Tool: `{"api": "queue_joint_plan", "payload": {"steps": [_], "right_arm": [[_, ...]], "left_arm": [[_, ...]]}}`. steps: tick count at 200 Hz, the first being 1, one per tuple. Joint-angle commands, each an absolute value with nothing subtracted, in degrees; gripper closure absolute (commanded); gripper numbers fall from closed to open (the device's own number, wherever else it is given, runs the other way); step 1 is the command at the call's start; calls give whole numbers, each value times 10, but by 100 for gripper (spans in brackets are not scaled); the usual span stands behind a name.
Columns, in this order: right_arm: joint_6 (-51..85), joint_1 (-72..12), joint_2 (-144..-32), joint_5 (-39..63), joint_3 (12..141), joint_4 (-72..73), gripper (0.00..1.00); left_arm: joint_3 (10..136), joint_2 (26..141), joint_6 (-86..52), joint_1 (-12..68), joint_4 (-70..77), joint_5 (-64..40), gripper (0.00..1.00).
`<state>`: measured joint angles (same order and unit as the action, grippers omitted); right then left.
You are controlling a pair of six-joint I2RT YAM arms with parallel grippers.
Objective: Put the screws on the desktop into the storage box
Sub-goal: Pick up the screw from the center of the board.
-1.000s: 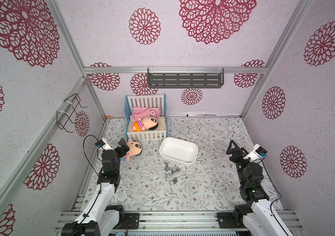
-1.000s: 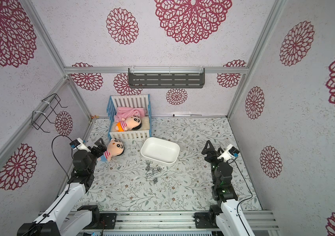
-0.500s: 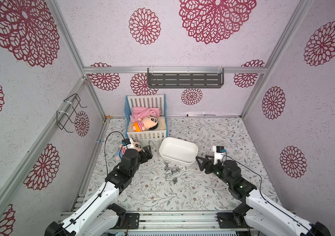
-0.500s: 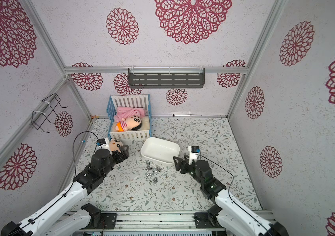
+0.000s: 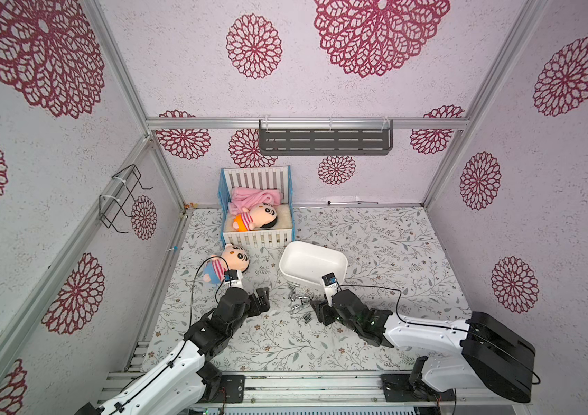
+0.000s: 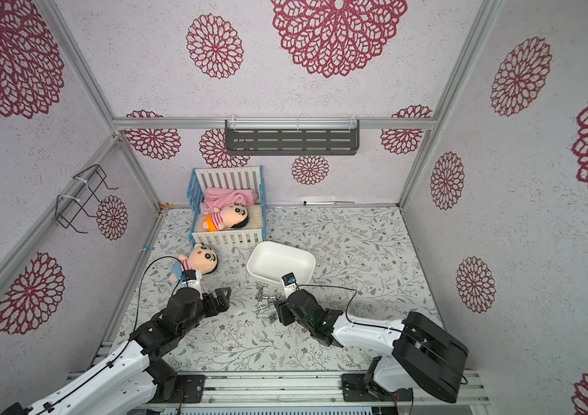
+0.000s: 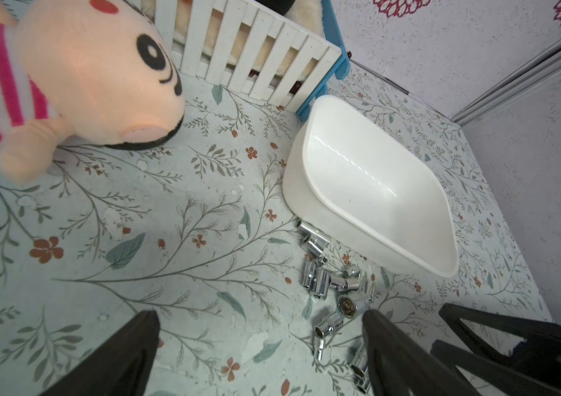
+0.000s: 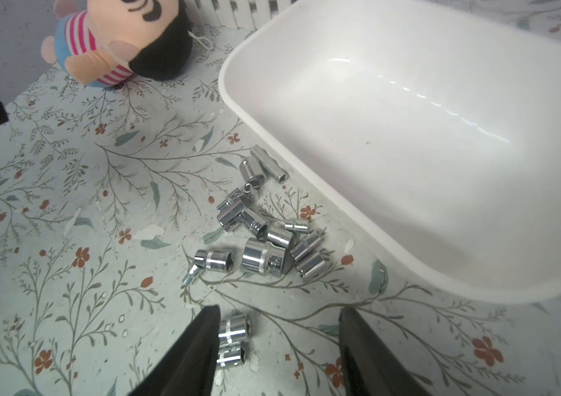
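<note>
- Over to the top views: the storage box [image 5: 312, 264] sits just right of centre in the frame on the leafy surface [image 5: 385, 248], open side up, with nothing inside it.
- And there are the screws [image 5: 297, 300], a loose shiny heap on the surface just below the box's lower left corner in both top views. The nearest ones lie right beside its wall.
- Now the right claw [image 5: 315, 312]: it is down low at the right edge of that heap, its arm stretched in from the lower right of the frame.
- The right wrist view shows its fingers [image 8: 200, 353] standing apart with 2 screws lying between them. Both are up against 1 finger, while the other finger is clear of them with bare surface in the gap, so nothing is clamped.
- The rest of the heap lies just ahead of those fingertips, between them and the box.
- The left claw [image 5: 262, 300] hovers left of the heap, lower centre of the frame, spread wide and holding nothing. In its wrist view the nearest screws lie close by 1 finger.
- A plush doll [image 5: 229, 264] lies on the surface up and left of the left claw, in front of the toy crib [image 5: 256, 239].
- Inside the crib, a second doll [image 5: 258, 219] lies beside a pink blanket [image 5: 254, 196].
</note>
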<state>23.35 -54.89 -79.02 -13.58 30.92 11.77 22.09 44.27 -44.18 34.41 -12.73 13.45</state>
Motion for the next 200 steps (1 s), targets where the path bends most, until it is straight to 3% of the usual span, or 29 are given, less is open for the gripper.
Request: {"api": "queue_joint_plan", "payload": {"steps": [1, 74, 136, 200], "right_arm": [[241, -563, -818, -178, 326, 169, 42], [262, -630, -959, -276, 424, 112, 46], [283, -631, -973, -333, 431, 95, 45], [277, -630, -996, -315, 444, 101, 48]], "left_arm": [[231, 454, -431, 352, -117, 117, 3], [231, 476, -424, 358, -105, 126, 3], [233, 484, -427, 366, -99, 120, 3], [235, 493, -429, 372, -96, 114, 3]]}}
